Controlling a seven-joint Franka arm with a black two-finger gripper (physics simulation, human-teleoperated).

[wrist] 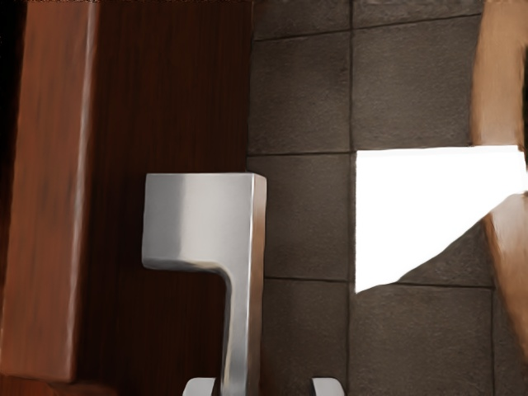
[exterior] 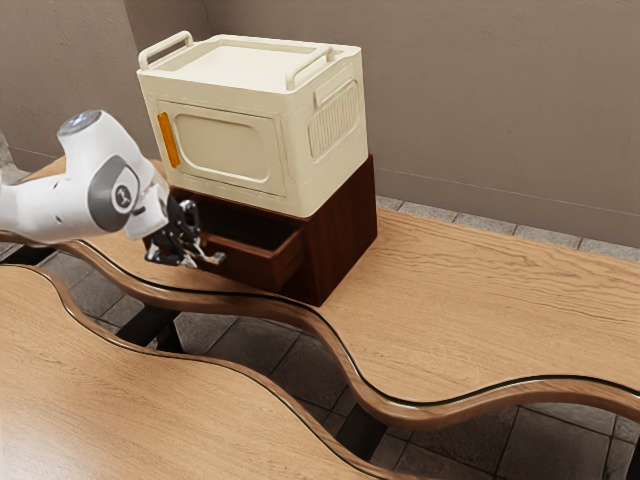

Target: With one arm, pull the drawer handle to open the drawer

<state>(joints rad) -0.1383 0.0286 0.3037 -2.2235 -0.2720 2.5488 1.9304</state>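
Drawer (exterior: pixel 250 264) juts past the cabinet's (exterior: pixel 343 232) edge — gripper (exterior: pixel 200 259) released around the handle (wrist: pixel 198 219), space beside one finger (wrist: pixel 328 387).

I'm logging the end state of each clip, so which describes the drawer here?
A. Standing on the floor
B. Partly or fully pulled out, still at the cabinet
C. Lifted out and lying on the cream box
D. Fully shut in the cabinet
B: the drawer juts out from the dark wooden cabinet, with its hollow inside showing from above.
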